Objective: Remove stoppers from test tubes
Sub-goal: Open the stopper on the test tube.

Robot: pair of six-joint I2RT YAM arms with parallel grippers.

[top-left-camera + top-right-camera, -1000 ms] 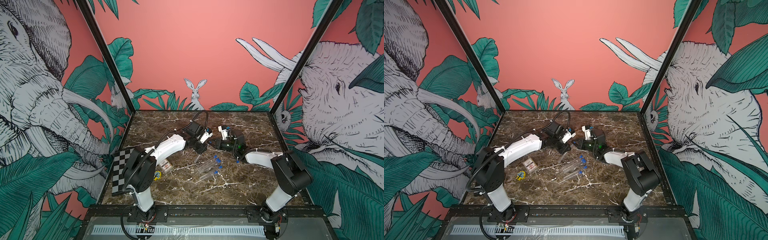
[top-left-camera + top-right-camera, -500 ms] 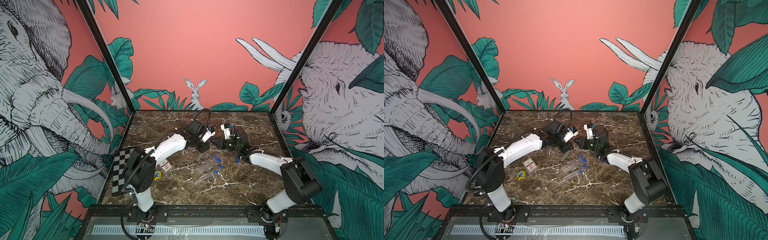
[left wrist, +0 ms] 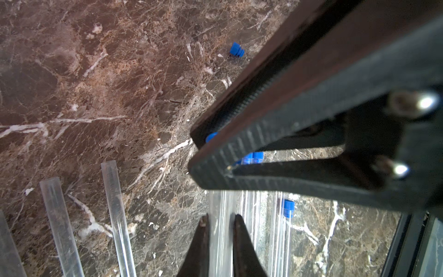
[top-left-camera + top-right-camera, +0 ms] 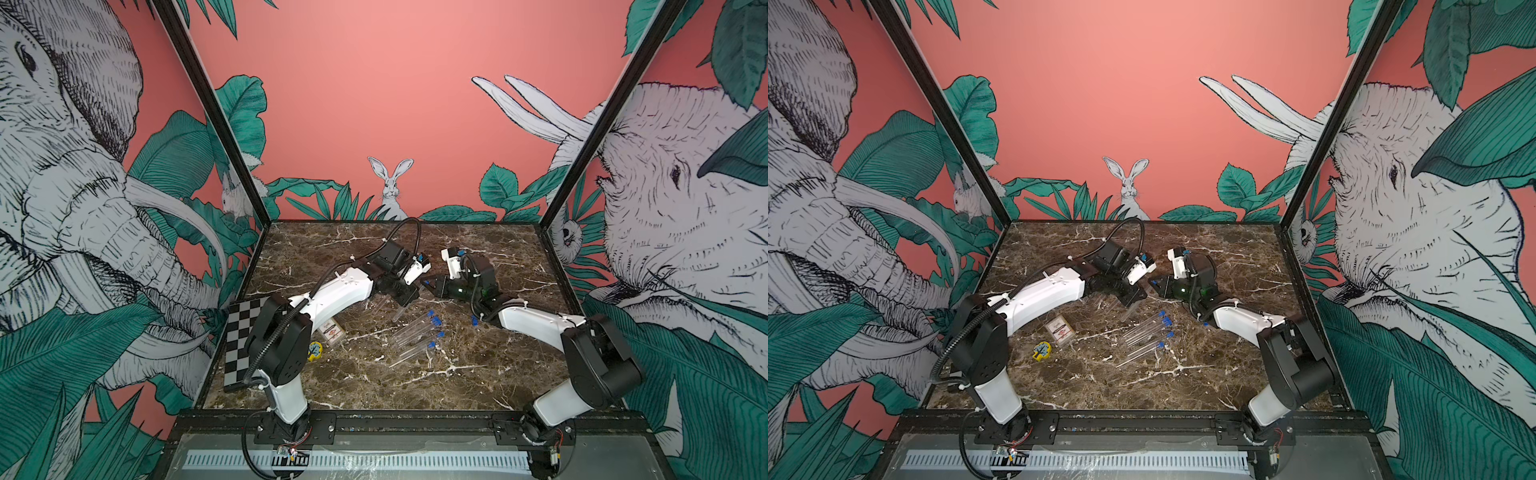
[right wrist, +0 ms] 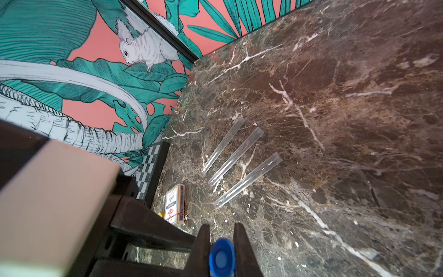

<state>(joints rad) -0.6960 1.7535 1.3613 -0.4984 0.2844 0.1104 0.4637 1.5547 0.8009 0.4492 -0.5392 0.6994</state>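
Bare tabletop (image 4: 374,386) lies open along the near edge and in the far strip behind both arms. In the middle the left claw (image 4: 406,297) and right claw (image 4: 427,284) meet tip to tip, blocking that gap. Stoppered test tubes (image 4: 415,336) lie just nearer. Three open tubes (image 5: 236,156), a card case (image 4: 332,331) and a checkerboard (image 4: 239,332) crowd the left side.

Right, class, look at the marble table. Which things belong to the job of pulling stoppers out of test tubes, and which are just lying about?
Belongs to the job:
- test tubes
- blue stoppers

Just lying about:
- card box
- small yellow item
- checkerboard
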